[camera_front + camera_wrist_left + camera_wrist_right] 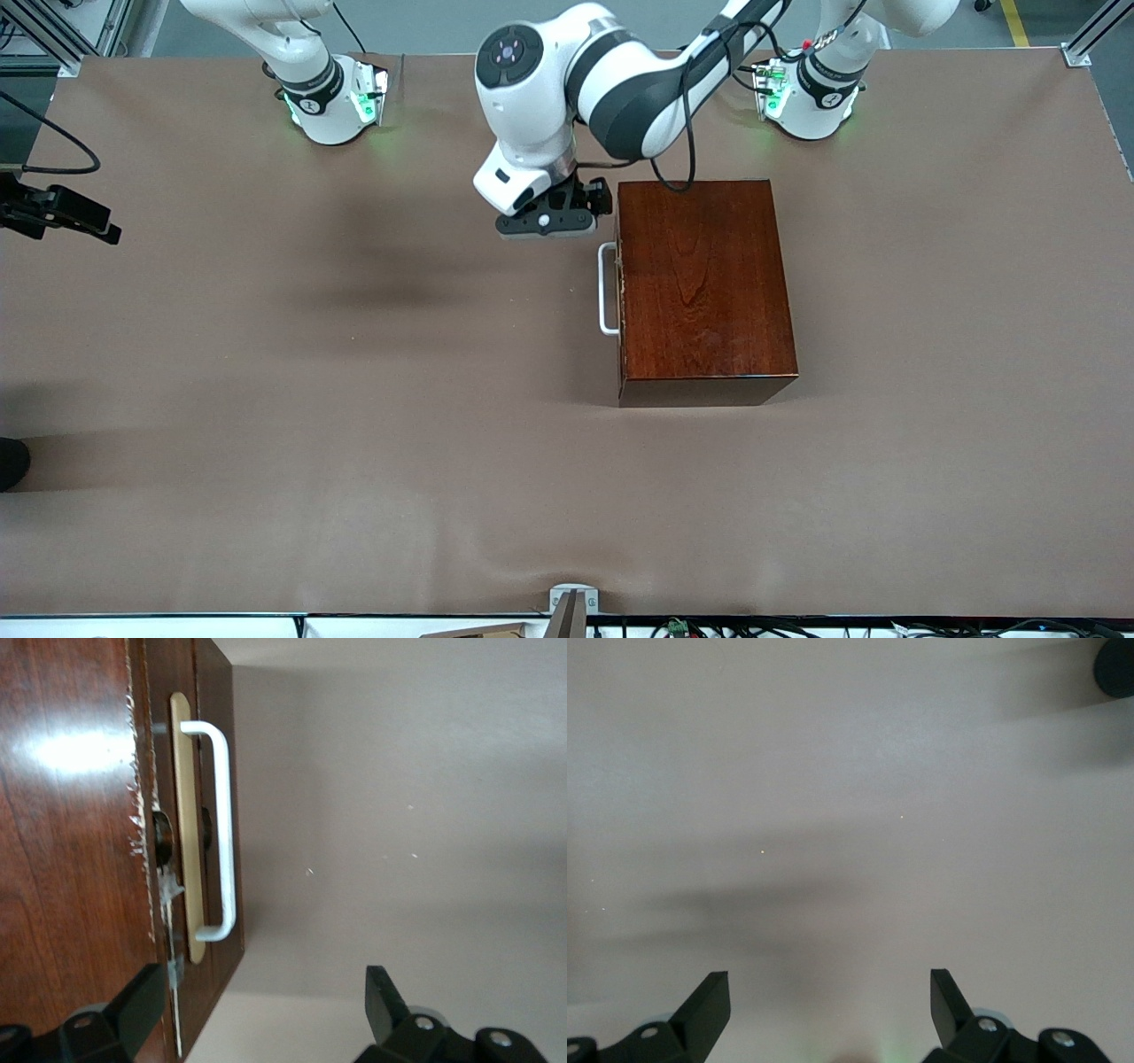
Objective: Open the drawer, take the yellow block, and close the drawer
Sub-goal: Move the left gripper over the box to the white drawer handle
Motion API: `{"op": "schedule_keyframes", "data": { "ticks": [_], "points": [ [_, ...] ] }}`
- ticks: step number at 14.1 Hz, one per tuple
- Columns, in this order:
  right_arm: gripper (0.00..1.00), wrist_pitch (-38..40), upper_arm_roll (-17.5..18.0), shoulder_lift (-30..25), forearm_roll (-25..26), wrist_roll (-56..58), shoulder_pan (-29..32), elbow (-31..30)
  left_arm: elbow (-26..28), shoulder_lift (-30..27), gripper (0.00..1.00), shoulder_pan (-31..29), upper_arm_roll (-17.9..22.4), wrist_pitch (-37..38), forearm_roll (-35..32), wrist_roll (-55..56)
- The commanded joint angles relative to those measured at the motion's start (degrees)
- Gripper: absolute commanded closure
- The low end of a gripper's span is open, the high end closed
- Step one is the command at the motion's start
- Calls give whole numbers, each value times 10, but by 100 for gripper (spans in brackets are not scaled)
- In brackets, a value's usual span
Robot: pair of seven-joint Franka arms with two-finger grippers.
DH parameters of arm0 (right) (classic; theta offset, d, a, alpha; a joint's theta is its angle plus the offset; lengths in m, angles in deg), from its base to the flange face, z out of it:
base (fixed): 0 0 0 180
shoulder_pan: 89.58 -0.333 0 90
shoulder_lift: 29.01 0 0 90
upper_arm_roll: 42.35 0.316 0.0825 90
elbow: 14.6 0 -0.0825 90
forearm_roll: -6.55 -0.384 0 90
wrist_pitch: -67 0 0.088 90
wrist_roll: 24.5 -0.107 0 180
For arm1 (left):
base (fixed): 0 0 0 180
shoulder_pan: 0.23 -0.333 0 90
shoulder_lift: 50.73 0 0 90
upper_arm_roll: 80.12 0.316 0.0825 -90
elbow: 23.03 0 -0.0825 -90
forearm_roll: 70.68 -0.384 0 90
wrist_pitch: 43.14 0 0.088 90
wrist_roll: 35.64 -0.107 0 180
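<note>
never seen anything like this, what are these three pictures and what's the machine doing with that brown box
Two white robot arms stand at a brown table. The wide picture looks down from a high camera facing them. The other two come from cameras on each arm's wrist, looking past its black fingers.

On the table sits a dark reddish-brown wooden box. Its drawer is shut, with a white bar handle on the front. No yellow block shows.

The left gripper hangs open by the box's corner, above the table in front of the drawer, holding nothing. The right gripper waits open over bare table, also empty.
</note>
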Motion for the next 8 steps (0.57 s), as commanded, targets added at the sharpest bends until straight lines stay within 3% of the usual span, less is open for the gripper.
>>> {"op": "schedule_keyframes", "data": {
  "ticks": [1,8],
  "points": [
    [0,2,3,5,-7,-4,5,11,-18,22,0,2,2,9,-43,-7],
    [0,2,3,5,-8,-4,4,11,-19,59,0,0,11,-8,-57,-72]
  ]
}}
